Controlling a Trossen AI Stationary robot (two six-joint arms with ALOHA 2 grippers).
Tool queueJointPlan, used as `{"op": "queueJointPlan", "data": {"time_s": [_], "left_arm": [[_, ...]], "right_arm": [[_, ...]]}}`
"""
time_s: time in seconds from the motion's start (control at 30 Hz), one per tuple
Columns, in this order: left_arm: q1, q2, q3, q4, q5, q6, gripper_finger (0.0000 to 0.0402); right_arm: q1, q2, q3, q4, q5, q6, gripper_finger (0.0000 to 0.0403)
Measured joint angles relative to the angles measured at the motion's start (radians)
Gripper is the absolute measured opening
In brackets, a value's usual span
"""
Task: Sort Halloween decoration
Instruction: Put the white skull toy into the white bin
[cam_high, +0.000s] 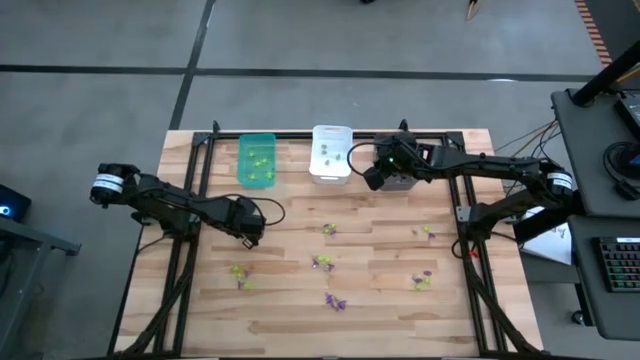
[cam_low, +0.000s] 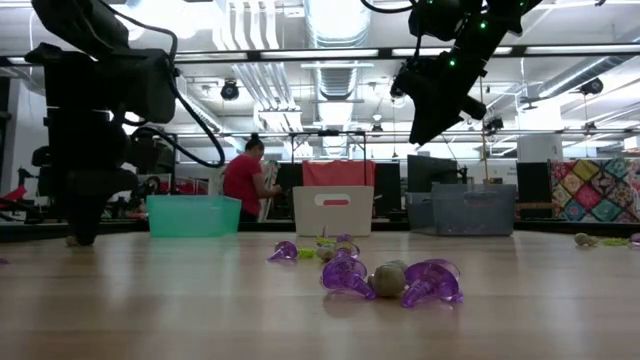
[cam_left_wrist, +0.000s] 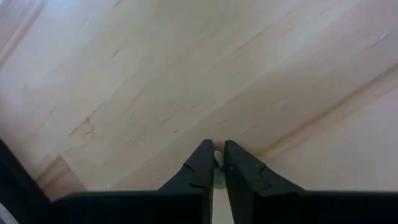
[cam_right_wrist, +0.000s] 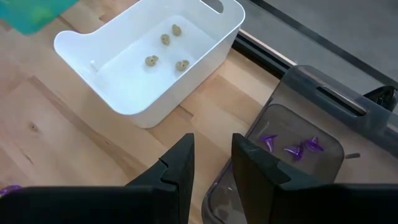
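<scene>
Small spiky Halloween decoration pieces, purple and yellow-green, lie scattered on the wooden table, among them one cluster and another. My left gripper points down at the table's left middle, shut on a tiny pale greyish piece. My right gripper hangs open and empty above the dark grey bin, which holds purple pieces. The white bin holds several greyish pieces. The green bin holds yellow-green ones. My left gripper pinches the tiny pale piece between its two fingertips, coming from above and pointing steeply down. Only a sliver of the piece shows in the narrow gap. The tips stand right at the table top; whether the piece is lifted I cannot tell.
The three bins stand in a row along the table's far edge. A black frame borders the table on the left, right and far sides. In the room beyond the table a person in red stands behind the bins.
</scene>
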Motion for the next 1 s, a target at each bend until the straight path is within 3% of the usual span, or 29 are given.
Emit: {"op": "queueJointPlan", "data": {"time_s": [0.6, 0.83, 1.0], "left_arm": [[-0.002, -0.027, 0.196, 0.007, -0.082, 0.235, 0.0001], [0.013, -0.055, 0.278, 0.087, -0.078, 0.463, 0.0001], [0.081, -0.099, 0.300, 0.139, -0.067, 0.608, 0.0001]], "right_arm": [[0.000, 0.000, 0.000, -0.005, 0.000, -0.009, 0.0096], [0.020, 0.000, -0.001, -0.022, -0.002, -0.026, 0.0096], [0.044, 0.001, -0.002, -0.038, -0.004, -0.041, 0.0096]]}}
